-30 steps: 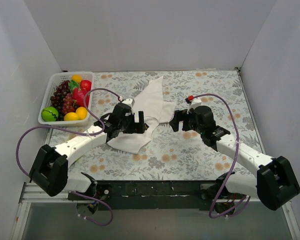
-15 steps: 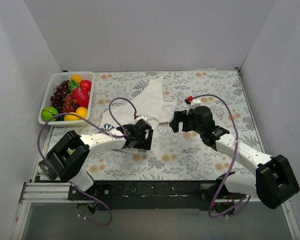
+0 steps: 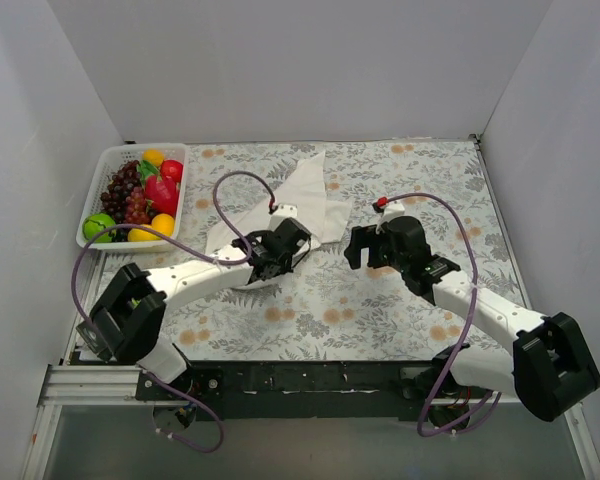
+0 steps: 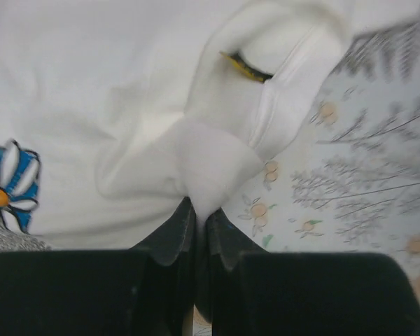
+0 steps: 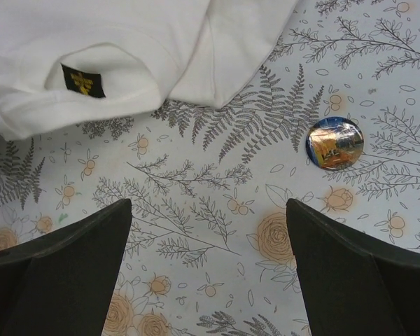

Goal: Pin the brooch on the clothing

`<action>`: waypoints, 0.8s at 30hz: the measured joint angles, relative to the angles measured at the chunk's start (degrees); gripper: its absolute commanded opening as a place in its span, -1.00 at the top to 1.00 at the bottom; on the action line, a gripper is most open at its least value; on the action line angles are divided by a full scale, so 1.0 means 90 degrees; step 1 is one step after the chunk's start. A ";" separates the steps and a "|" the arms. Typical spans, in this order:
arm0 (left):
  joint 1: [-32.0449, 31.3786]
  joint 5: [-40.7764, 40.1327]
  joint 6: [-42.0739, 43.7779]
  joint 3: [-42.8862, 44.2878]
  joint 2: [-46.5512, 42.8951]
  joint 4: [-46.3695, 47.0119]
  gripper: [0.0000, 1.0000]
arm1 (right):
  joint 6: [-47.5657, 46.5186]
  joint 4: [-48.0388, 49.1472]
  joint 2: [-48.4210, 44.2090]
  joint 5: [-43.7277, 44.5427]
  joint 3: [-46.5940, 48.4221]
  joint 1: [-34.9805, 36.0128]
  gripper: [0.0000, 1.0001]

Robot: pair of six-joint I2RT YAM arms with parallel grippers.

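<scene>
Two arms here: the left fingers (image 4: 187, 222) are pinched shut on a fold of the white T-shirt (image 4: 91, 84) close to its collar. The right fingers (image 5: 84, 252) hang spread wide apart over the floral desk (image 5: 217, 175). The brooch (image 5: 334, 143) lies on the bare desk near the shirt's edge, not touching it.
</scene>
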 measured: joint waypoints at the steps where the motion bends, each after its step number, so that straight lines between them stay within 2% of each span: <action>1: 0.0000 -0.0083 0.0131 0.0362 -0.0189 -0.0138 1.00 | 0.0000 -0.0063 -0.0039 0.0036 0.0005 0.0000 -0.97; 7: 0.0007 0.0027 0.0855 0.2210 -0.1899 0.0131 1.00 | 0.0000 -0.0265 -0.0379 0.0119 0.0080 0.0000 -0.97; 12: 0.0005 0.0899 0.1205 0.3417 -0.2810 0.0469 1.00 | -0.0027 -0.0335 -0.0724 0.0051 0.0262 0.0000 -0.97; 17: 0.0002 0.1744 0.1270 0.4061 -0.2868 0.0646 1.00 | -0.0097 -0.0381 -0.1073 -0.0092 0.0396 0.0000 -0.97; 20: 0.0000 0.1676 0.1324 0.4153 -0.2686 0.0614 1.00 | -0.0141 -0.0386 -0.1139 -0.0151 0.0437 0.0000 -0.97; 24: 0.0000 0.1158 0.1469 0.4437 -0.2062 0.0364 1.00 | -0.0168 -0.0406 -0.1117 -0.0226 0.0437 0.0000 -0.97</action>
